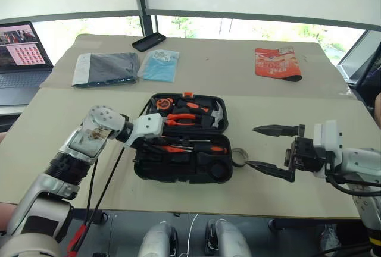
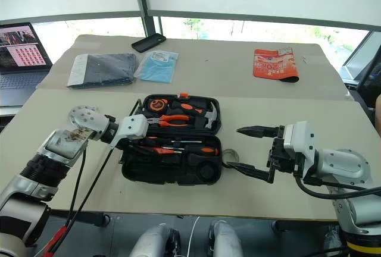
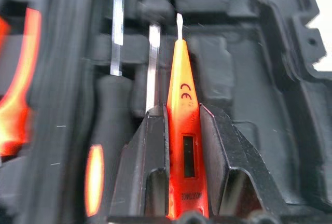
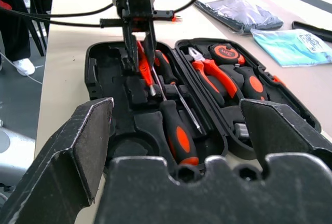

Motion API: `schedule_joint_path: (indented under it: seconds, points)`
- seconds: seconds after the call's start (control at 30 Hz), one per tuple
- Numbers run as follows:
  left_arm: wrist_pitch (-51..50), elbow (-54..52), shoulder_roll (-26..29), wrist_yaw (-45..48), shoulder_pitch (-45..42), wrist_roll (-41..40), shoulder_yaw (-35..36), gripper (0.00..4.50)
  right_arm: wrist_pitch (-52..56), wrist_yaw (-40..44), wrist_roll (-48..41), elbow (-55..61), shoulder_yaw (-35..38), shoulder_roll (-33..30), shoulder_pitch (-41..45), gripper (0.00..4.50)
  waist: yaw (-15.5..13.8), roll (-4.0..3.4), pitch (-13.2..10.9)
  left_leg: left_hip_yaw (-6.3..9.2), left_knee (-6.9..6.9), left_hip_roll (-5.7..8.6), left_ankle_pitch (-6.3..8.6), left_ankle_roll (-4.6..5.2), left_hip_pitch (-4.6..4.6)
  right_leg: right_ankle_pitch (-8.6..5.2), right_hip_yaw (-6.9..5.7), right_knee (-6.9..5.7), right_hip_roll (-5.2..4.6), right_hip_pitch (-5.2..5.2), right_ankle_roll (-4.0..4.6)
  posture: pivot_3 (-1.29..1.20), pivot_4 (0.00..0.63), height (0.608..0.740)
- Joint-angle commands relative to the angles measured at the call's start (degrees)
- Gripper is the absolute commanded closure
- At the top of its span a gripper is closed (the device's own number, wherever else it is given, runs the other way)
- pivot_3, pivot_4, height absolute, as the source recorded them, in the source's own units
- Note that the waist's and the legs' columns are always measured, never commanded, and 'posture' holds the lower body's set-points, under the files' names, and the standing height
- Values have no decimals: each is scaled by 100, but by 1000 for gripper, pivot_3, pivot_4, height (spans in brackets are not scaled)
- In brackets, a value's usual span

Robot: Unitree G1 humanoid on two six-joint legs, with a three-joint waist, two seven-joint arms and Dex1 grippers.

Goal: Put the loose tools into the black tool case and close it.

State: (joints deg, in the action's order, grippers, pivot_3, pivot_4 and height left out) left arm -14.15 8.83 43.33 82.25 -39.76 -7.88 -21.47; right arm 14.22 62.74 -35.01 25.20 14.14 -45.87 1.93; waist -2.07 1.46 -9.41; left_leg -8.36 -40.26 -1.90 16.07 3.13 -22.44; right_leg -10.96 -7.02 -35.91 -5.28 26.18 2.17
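The black tool case [image 1: 143,171] lies open in the middle of the table, its lid half on the far side. My left gripper [image 3: 182,115] is shut on the slim all-orange tester screwdriver [image 3: 185,146] and holds it over the near half of the case, tip toward the recesses. Two orange-and-black-handled screwdrivers [image 4: 176,130] lie in that half beside it. My right gripper [image 1: 251,146] stands open to the right of the case with nothing between its fingers. A small tape roll [image 1: 238,157] lies on the table between the case's right edge and the gripper's lower finger.
Pliers [image 1: 181,117], a hammer [image 1: 215,114] and a tape measure [image 1: 164,103] sit in the far half. At the table's back lie a black phone [image 1: 149,41], a dark folded packet [image 1: 106,68], a blue packet [image 1: 161,65] and a red pouch [image 1: 277,63]. A laptop [image 1: 21,49] stands far left.
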Motion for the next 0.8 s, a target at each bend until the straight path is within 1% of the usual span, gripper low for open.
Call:
schedule_joint_path:
  seconds: [0.03,0.13,0.27,0.43,0.63,0.8]
  points:
    - [-51,-215,-10,59,0,38,37,4071,15,-91,-120,238,182,-35,-15,0,-3,0,0,0,-2,0,0,0,0,0,0,0,0,0,-1,0,150,740]
    - [35,-110,43,-46,17,333,-65,4071,79,-168,-140,285,147,-42,30,0,-2,0,0,0,-6,0,13,23,0,2,2,-2,-1,-1,-4,0,150,740]
    - [188,120,15,-272,-16,690,-89,4071,150,-219,-158,303,85,-48,128,0,-2,0,0,1,-7,-1,13,23,4,2,2,-8,0,-2,-4,0,150,740]
    - [84,-12,9,-129,29,668,-115,4071,217,-229,-146,280,-6,-32,268,0,2,0,0,3,-10,-1,11,21,14,2,8,-20,1,-4,-4,0,150,740]
    - [26,-67,62,80,30,865,-316,4071,305,-205,-159,281,-84,-30,370,0,8,-1,1,7,-10,-3,10,19,15,2,8,-23,6,-4,-3,0,150,740]
    - [-87,-69,-204,-70,26,931,-384,4071,370,-217,-164,267,-206,-5,480,0,2,-8,5,5,-11,0,12,22,16,2,11,-20,1,-8,-3,0,150,740]
